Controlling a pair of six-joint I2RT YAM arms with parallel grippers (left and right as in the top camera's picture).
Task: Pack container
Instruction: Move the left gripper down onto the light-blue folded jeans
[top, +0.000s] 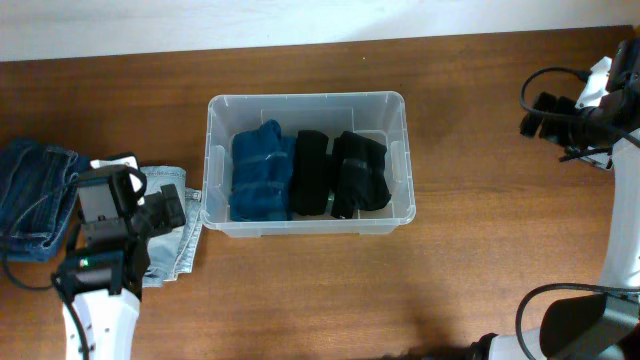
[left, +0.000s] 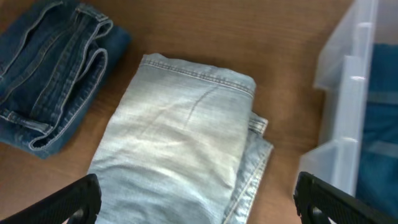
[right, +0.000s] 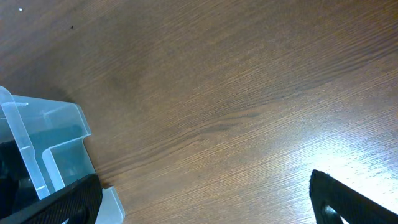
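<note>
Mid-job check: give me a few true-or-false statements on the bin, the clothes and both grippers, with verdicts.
1. The container holds three folded garments. True.
2. The light jeans are inside the container. False: they lie on the table, just left of it.
3. The left gripper is open above the light jeans. True.
4. The right gripper is gripping a garment. False: it is open and empty over bare table.
5. The dark jeans lie right of the container. False: they are at the far left.
</note>
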